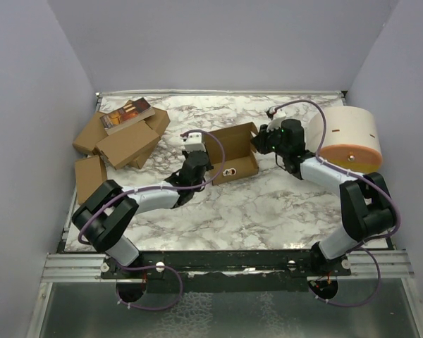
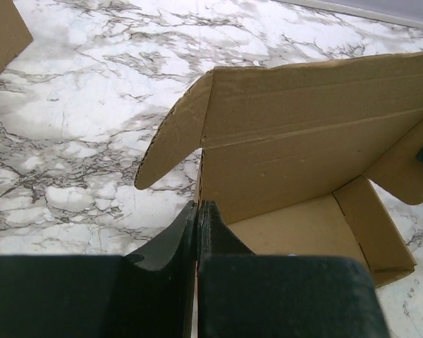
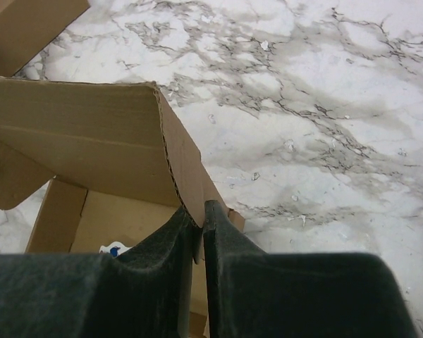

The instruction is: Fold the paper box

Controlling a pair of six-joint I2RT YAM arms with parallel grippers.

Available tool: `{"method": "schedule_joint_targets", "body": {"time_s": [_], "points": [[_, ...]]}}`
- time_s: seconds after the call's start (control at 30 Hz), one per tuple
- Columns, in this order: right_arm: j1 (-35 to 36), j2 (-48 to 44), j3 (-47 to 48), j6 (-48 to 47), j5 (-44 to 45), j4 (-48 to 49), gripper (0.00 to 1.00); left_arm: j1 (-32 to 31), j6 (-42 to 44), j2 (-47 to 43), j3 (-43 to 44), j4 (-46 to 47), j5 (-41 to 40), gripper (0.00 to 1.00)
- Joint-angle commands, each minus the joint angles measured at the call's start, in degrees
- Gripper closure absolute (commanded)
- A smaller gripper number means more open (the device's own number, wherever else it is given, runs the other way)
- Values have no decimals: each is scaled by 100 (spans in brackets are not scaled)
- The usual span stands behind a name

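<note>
The paper box [image 1: 233,151] is an open brown cardboard tray with raised flaps, standing in the middle of the marble table. My left gripper [image 1: 209,162] is at its left end. In the left wrist view the left gripper [image 2: 197,205] is pinched shut on the edge of the paper box [image 2: 303,148] at its side wall, below a rounded flap. My right gripper [image 1: 258,144] is at the box's right end. In the right wrist view the right gripper [image 3: 201,210] holds the lower tip of an upright side flap of the paper box [image 3: 77,134] between nearly closed fingers.
A heap of brown cartons [image 1: 123,141] with a book-like item [image 1: 127,114] on top lies at the back left, and one flat carton [image 1: 90,176] sits nearer. A large white cylinder with an orange rim [image 1: 349,137] stands at the back right. Grey walls enclose the table.
</note>
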Motion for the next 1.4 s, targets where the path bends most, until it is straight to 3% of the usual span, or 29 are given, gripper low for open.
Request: {"method": "schedule_joint_targets", "body": {"time_s": [0.0, 0.37, 1.37], "points": [[95, -241, -274, 264, 261, 388, 89, -204, -106, 148, 231, -130, -573, 100], [154, -751, -950, 287, 426, 448, 89, -610, -96, 284, 146, 76, -1021, 100], [314, -1140, -1403, 202, 214, -181, 87, -1125, -727, 326, -194, -46, -1605, 96]]}}
